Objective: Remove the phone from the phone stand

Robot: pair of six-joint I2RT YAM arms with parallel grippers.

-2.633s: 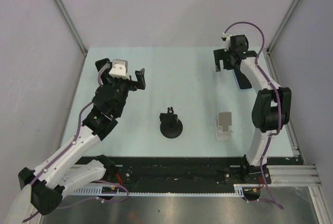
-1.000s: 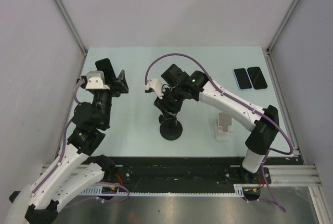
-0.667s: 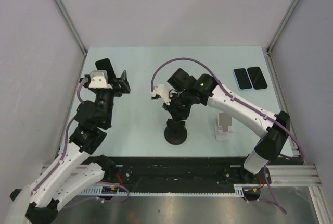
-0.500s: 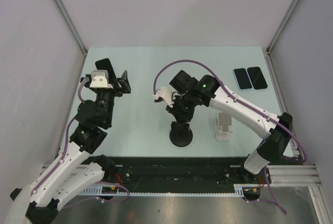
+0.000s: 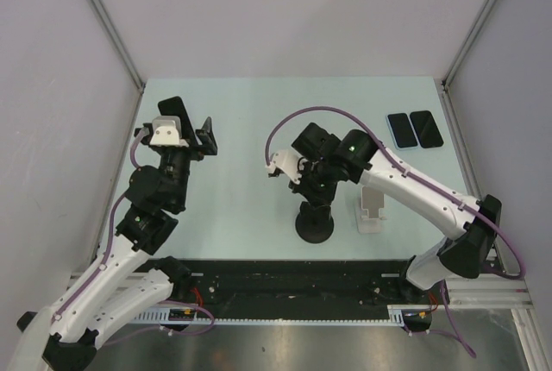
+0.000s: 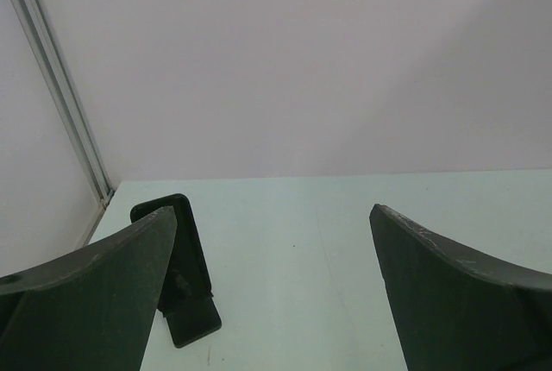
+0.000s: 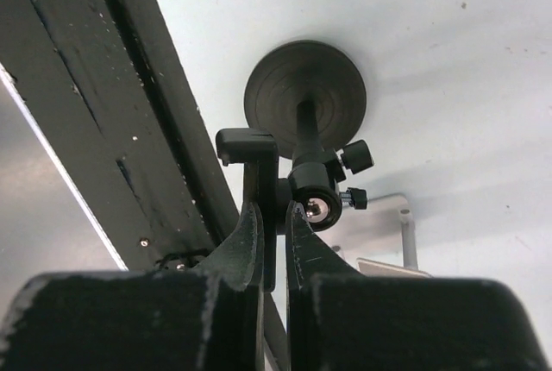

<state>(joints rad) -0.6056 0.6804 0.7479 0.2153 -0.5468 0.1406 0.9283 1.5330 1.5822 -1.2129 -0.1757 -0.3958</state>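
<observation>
A black phone stand (image 5: pixel 315 223) with a round base stands near the table's front edge. My right gripper (image 5: pixel 307 183) comes down on it from above, shut on its flat upright clamp plate (image 7: pixel 259 183); the ball joint (image 7: pixel 317 203) sits just right of the fingers. Nothing rests in that clamp. Two dark phones (image 5: pixel 402 129) (image 5: pixel 425 128) lie flat side by side at the back right. My left gripper (image 5: pixel 188 134) hovers open at the far left, beside a black folding stand (image 6: pixel 177 272).
A silver stand (image 5: pixel 372 209) sits just right of the round-base stand, also seen as a metal frame (image 7: pixel 392 233) in the right wrist view. The black rail (image 5: pixel 285 285) runs along the table's near edge. Walls close in left, back and right.
My right gripper has closed on the stand's clamp plate, and the round-base stand has slid rightward and slightly nearer with it. The left arm has moved a little to the left.
</observation>
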